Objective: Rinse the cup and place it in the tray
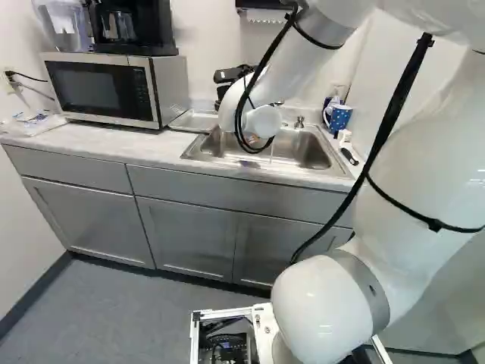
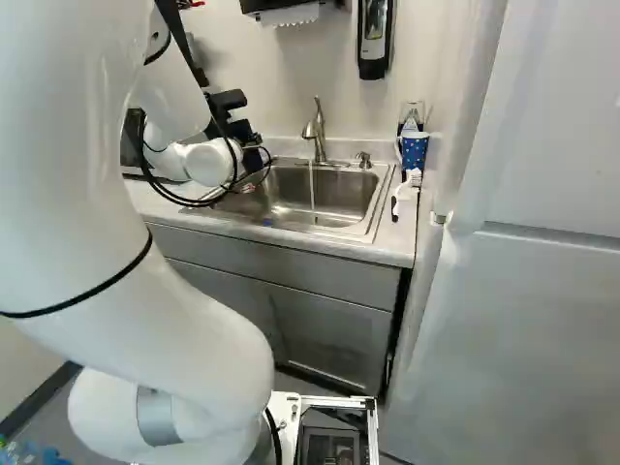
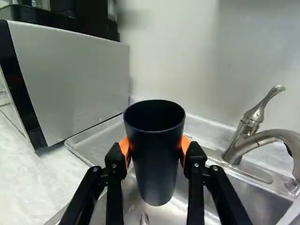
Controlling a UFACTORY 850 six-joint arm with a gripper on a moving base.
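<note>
Behind the sink's left part in the right base view, only a dark part of my gripper [image 2: 242,128] shows past the arm. Seen from the wrist, the gripper [image 3: 156,149] has its orange pads against both sides of a black cup [image 3: 154,164], shut on it. The cup stands upright with its open rim up, over the sink's edge area. Beside the sink and the microwave lies a flat tray [image 3: 96,143], also visible in the left base view. Water [image 2: 312,184] runs from the faucet [image 2: 318,131] into the sink [image 2: 339,208].
A microwave [image 1: 106,87] stands left of the tray with a coffee maker [image 1: 132,26] on top. At the sink's right are a blue dotted cup [image 2: 414,150] and a brush [image 2: 407,184]. A soap dispenser [image 2: 374,39] hangs on the wall. A metal utensil handle [image 3: 144,219] shows below the cup.
</note>
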